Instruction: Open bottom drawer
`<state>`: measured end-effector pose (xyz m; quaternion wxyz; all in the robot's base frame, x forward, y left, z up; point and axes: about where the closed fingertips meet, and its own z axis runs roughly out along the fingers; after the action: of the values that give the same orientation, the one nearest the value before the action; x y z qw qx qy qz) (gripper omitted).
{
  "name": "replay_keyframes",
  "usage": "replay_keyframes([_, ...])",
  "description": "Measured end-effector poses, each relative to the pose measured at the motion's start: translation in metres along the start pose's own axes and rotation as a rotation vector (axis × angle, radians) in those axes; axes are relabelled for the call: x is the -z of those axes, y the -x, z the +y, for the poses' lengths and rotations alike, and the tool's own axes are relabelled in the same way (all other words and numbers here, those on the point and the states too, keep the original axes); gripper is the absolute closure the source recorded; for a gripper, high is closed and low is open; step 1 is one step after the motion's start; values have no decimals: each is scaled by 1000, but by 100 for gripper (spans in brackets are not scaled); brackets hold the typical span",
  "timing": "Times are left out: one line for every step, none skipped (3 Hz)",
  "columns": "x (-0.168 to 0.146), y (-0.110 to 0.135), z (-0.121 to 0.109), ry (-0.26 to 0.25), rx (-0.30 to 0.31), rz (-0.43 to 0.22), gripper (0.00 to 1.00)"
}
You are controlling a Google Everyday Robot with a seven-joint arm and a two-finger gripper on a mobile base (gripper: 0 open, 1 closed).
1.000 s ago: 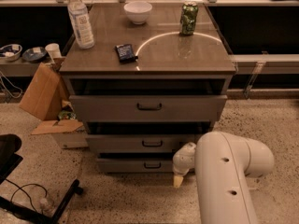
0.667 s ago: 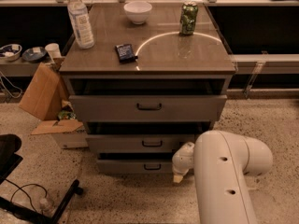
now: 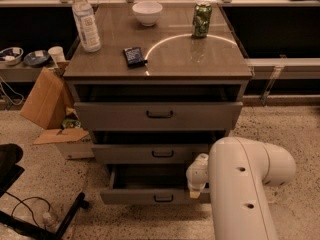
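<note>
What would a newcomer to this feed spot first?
The big white robot arm fills the lower right, its claw at the right end of the bottom drawer, which stands partly open. Next, the cabinet top: a water bottle at left, a white bowl at the back and a green can at right.

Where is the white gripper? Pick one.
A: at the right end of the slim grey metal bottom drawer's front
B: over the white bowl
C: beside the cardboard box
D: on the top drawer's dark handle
A: the white gripper sits low at the front of the slim grey metal bottom drawer, right of its small dark pull handle.
</note>
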<state>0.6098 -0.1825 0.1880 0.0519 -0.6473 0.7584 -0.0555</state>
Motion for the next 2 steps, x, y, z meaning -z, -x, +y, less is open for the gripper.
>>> replay_keyframes([6, -24, 24, 35, -47, 33, 100])
replay_keyframes([6, -20, 26, 38, -49, 35, 100])
